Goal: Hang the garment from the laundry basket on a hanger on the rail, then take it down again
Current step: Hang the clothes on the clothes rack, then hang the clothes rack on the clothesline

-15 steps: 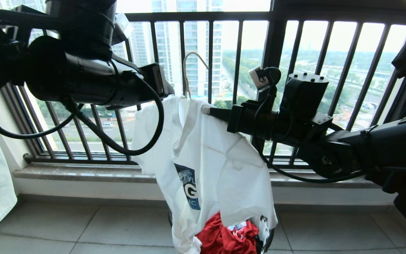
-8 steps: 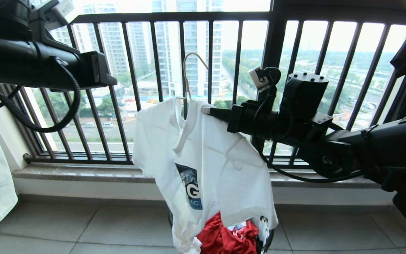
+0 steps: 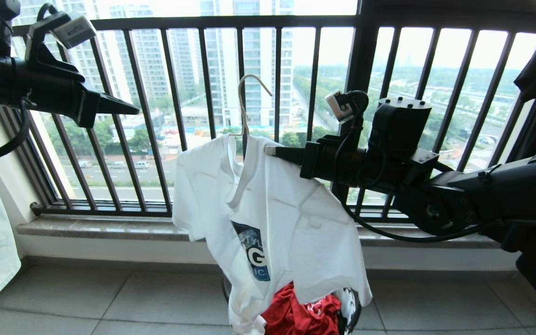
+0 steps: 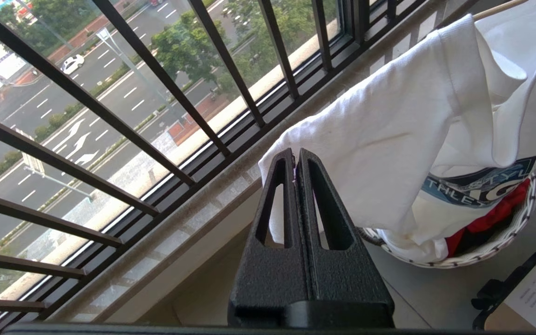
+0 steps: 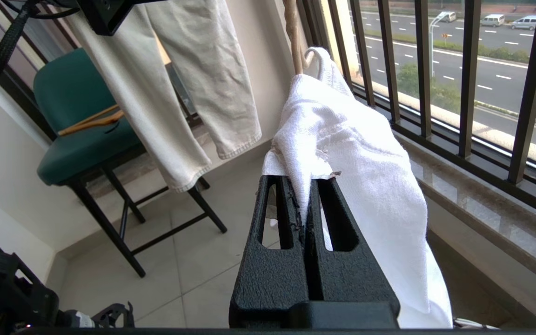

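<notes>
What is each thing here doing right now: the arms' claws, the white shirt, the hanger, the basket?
right gripper: shut on the garment's shoulder.
left gripper: shut, empty, raised clear of the shirt.
garment: draped on the hanger, hem reaching into the basket.
hanger: upright inside the collar, hook free.
laundry basket: on the floor, holding a red garment.

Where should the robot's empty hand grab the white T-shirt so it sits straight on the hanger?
Probably the free shoulder and sleeve of the T-shirt, coming from the robot's left. The right gripper already pinches the other shoulder by the hanger, so the cloth sags unevenly toward the basket. The left gripper is shut, empty, up by the railing, and would need to open first.
</notes>
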Tool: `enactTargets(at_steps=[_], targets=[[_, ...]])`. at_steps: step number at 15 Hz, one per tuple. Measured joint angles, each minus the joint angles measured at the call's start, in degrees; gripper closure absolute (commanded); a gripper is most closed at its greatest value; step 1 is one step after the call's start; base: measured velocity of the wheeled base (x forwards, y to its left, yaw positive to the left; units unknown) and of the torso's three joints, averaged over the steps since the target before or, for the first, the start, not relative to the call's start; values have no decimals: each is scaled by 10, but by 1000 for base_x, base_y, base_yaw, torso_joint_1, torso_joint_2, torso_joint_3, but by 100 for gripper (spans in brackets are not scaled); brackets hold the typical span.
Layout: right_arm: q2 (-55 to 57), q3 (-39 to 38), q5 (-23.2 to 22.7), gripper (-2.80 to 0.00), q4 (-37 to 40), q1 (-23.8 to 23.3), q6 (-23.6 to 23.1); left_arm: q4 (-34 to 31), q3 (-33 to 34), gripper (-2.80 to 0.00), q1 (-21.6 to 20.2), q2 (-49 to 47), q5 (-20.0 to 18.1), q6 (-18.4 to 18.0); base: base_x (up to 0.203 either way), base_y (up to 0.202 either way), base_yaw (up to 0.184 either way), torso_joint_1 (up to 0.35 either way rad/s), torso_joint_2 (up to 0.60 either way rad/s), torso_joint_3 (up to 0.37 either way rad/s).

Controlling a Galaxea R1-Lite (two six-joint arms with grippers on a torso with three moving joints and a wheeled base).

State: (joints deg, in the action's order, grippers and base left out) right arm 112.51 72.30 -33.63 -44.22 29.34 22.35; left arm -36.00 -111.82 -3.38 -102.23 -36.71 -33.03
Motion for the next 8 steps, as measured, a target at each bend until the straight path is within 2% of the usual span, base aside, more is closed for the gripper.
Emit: enactTargets(at_steps=[2,4,7,8], targets=[[-2,-1,-7,0,1,0,0,3,-7,0,11,-24,-10,-20,0,0,0,0,0,0],[-5,-3,-15,0,1,0,3,0,-8,0,20,-37,-57,-21,0,0,0,0,0,0],[-13,-6,-30,0,0,0,24,2,-9,0,31,-56,-85,-24,0,0,0,0,0,0],[-15,-9,-32,0,1,0,25,1,-9,0,33,-61,-108,-25,0,0,0,0,0,0]])
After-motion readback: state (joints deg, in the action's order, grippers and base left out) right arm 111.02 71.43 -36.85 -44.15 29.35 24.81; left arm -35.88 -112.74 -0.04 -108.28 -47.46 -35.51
